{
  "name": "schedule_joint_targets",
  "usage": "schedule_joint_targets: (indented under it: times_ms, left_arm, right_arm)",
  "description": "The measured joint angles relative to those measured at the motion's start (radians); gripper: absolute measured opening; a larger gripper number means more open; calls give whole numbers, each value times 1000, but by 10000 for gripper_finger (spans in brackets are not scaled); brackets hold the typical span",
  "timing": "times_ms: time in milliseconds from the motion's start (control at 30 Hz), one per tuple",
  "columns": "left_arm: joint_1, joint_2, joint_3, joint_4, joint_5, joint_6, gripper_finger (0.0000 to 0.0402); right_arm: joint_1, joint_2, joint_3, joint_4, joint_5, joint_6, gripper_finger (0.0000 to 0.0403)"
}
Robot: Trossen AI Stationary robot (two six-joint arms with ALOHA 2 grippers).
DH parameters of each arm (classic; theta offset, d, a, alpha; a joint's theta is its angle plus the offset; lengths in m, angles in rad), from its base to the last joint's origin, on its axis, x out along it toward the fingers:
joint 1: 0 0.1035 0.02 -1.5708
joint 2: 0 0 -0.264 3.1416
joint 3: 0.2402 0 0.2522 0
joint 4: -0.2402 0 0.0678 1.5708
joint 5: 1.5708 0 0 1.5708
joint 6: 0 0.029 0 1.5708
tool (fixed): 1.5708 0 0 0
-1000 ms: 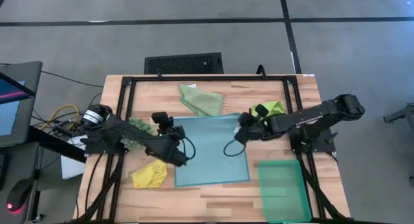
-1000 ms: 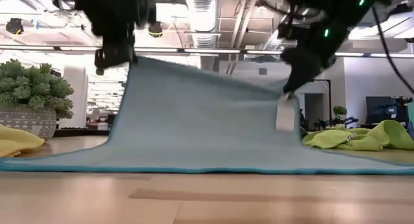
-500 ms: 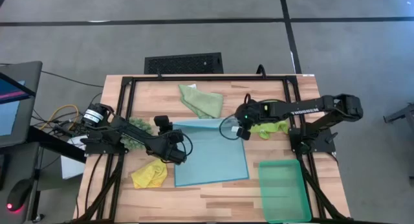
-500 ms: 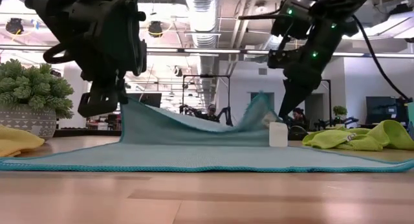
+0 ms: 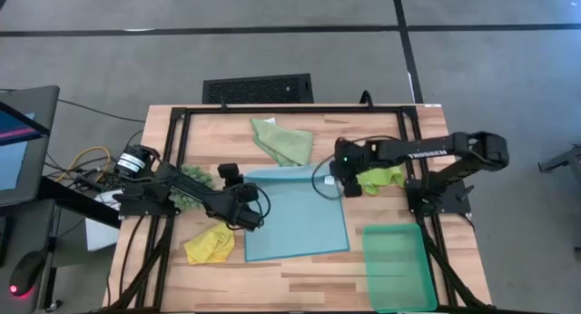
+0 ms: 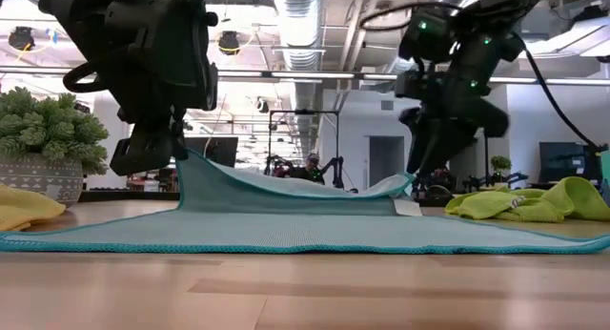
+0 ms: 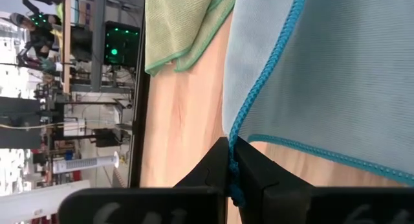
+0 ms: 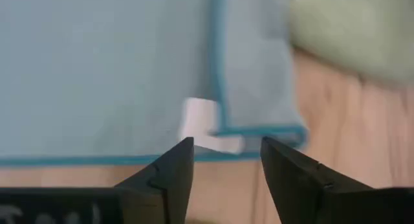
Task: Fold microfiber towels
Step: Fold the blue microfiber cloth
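High view: the light blue towel (image 5: 296,212) lies mid-table, half folded. The left gripper (image 5: 247,217) is clamped on its corner; the right gripper (image 5: 345,181) stands apart above its released corner. Lime and yellow (image 5: 211,245) towels remain unfolded.

Light blue microfiber towel (image 5: 295,214) with darker teal stitched edging, spread near the table's middle; one layer flat on the wood, far edge doubled back over it, white label (image 6: 408,207) at the folded corner, opposite corner raised off the surface (image 6: 191,168). Pale sage green towel (image 5: 283,141) loosely folded, lying just beyond the blue one toward the far edge. Lime green towel (image 5: 386,176) crumpled beside the blue towel's right side. Yellow towel (image 5: 210,246) bunched at the blue towel's near left corner.
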Motion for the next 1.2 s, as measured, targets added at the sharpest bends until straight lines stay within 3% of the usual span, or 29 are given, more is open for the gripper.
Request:
schedule_joint_targets:
  times_ms: [100,333,500,633,800,1067,1200]
  left_arm:
    - [2,0,0,3,-2,0,0]
    - [2,0,0,4,-3,24,0]
    - [0,1,0,8,-3,41,0]
    - [-2,1,0,12,-2,41,0]
    - [-2,1,0,10,-2,67,0]
    - [4,1,0,-1,-1,118,0]
    - [12,-14,0,-41,16,157,0]
  right_arm:
    - [88,0,0,4,64,-147,200]
    - [268,18,1,38,338,-381,197]
    - [294,121,2,63,433,-528,194]
    - [303,240,1,152,714,-529,180]
    - [318,334,0,168,880,-556,143]
    - [350,316,29,143,911,-437,24]
    - [364,246,65,74,895,-315,12]
